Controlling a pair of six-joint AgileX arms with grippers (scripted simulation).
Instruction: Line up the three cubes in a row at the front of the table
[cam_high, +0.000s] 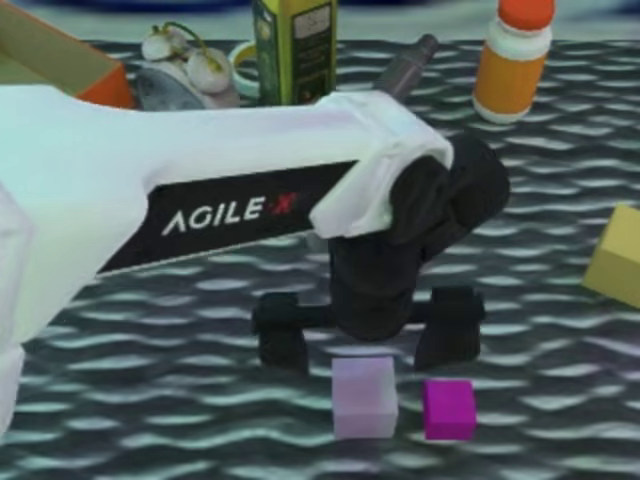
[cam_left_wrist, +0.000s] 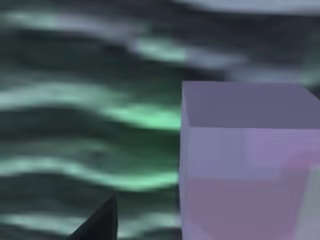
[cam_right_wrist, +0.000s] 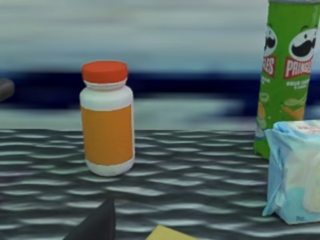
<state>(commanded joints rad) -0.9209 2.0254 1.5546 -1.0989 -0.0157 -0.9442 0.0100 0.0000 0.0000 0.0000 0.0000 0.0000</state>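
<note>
Lilac cube (cam_high: 364, 396) and magenta cube (cam_high: 449, 409) sit side by side at the counter's (cam_high: 180, 420) front — 2 placed. Mustard cube (cam_high: 618, 254) waits far right. Your left tool (cam_high: 368, 330) hovers spread wide, empty, above the lilac; right tool's state — cannot tell.

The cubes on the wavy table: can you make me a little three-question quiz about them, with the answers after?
1. True or false: the lilac cube and the magenta cube sit side by side near the table's front edge.
2. Which cube is far off at the top view's right edge?
A. magenta
B. lilac
C. mustard yellow
3. Fill in: the left gripper hovers open just behind the ____ cube.

Key
1. True.
2. C, the mustard yellow cube.
3. Lilac.
</note>
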